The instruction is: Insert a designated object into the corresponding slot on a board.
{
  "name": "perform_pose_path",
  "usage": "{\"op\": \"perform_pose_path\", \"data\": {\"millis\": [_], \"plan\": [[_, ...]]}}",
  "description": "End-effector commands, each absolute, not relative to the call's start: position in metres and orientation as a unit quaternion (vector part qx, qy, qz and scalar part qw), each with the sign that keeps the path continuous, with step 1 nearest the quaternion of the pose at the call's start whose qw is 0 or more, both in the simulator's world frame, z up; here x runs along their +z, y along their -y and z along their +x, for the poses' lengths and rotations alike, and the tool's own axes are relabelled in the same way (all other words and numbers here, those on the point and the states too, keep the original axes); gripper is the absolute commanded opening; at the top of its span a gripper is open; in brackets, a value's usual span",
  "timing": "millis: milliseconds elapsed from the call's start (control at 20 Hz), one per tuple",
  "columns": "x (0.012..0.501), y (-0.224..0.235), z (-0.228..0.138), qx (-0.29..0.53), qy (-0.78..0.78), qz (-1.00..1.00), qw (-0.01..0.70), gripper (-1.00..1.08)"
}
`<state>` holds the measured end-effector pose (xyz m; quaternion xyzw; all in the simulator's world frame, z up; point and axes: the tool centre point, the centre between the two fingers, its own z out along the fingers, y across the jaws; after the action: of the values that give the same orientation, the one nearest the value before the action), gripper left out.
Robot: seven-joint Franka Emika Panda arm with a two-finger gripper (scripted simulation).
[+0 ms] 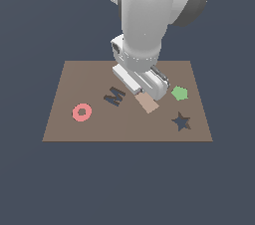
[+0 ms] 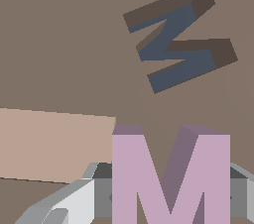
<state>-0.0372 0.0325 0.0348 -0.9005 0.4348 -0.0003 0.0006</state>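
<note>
lilac m piece (image 2: 171, 178) in jaws | apart from slot (image 2: 179, 39) | beside tan rectangle (image 2: 54, 143)

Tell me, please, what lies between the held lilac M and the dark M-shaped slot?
Only bare brown board separates the lilac M piece from the M-shaped slot, as the wrist view shows.

Arm is held near-vertical over the board, wrist angled down. Gripper (image 2: 171, 188) is seen clamped on the lilac M piece (image 2: 171, 176), one finger (image 2: 64, 200) pressed against each side.
</note>
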Motion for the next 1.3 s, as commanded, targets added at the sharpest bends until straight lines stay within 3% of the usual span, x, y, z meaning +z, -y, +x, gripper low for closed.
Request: {"op": "perform_pose_path", "data": {"millis": [0, 650, 1250], "plan": [[0.036, -0.029, -0.029, -0.001, -0.486, -0.874, 0.001, -1.0], [0.039, 0.005, 0.001, -0.001, -0.719, -0.695, 0.001, -1.0], [0.04, 0.033, 0.006, 0.0, -0.832, -0.554, 0.001, -1.0]]}}
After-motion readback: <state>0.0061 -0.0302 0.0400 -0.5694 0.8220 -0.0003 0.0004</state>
